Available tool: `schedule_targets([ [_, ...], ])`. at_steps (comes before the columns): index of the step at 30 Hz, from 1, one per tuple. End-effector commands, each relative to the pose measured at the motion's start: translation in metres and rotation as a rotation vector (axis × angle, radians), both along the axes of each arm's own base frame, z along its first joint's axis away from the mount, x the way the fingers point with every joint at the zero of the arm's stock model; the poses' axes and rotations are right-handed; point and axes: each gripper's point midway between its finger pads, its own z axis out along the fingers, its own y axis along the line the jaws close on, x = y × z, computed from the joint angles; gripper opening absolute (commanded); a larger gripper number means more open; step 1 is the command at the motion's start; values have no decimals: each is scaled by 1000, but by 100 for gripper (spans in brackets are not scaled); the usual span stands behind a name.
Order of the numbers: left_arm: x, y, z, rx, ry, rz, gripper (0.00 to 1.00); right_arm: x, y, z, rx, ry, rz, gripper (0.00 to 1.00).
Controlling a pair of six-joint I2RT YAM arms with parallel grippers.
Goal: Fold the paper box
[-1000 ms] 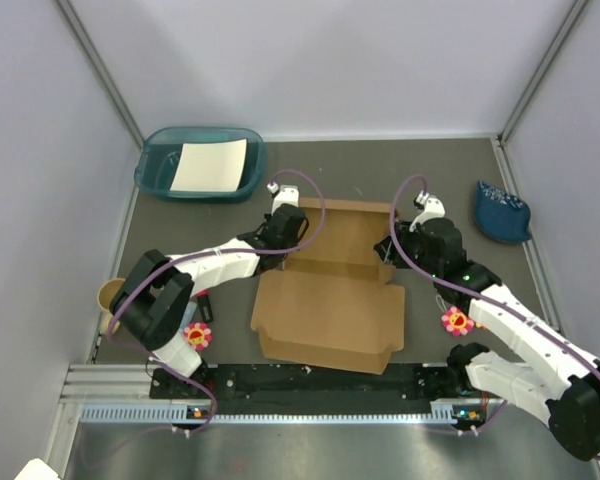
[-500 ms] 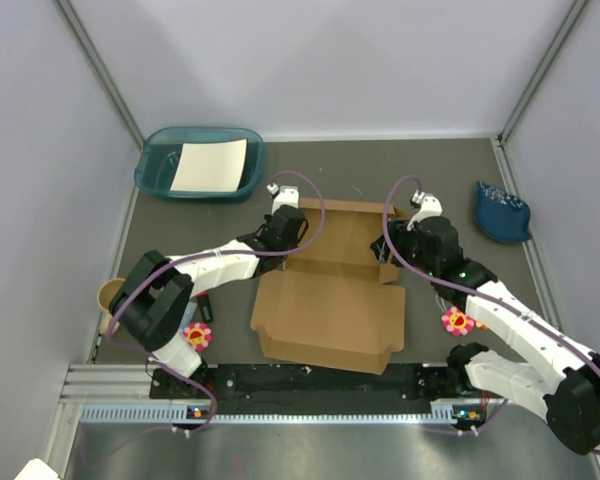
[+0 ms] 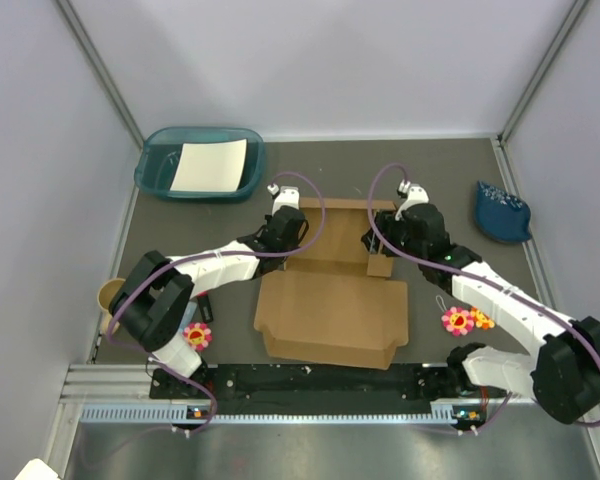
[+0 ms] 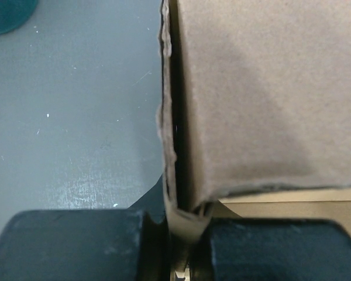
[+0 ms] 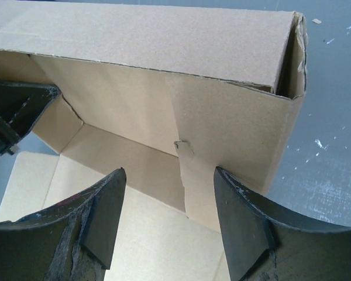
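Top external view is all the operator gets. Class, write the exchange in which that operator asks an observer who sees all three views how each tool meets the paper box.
Operator: From above, the arm hides the left tool. Is it gripping the cardboard?
Observer: Yes. The left wrist view shows the left tool shut on a folded edge of the paper box, with the cardboard pinched between its fingers.
Operator: Is the right tool holding anything?
Observer: No. The right wrist view shows the right tool open with nothing clamped. It faces the outer face of an upright side wall.
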Motion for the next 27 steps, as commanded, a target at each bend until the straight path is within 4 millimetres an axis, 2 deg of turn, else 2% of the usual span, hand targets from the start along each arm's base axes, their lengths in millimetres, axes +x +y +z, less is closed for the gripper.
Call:
schedule_targets([
  [1, -13, -8, -8, 1, 30, -61, 0, 20, -3, 13, -29, -43, -59, 63],
  [11, -14, -6, -9, 4, 31, -60, 0, 36, -30, -8, -183, 2, -189, 62],
  [23, -13, -9, -13, 0, 42, -67, 0, 51, -29, -27, -274, 65, -196, 63],
  [27, -13, -9, -15, 5, 48, -64, 0, 50, -25, -25, -268, 64, -173, 64],
])
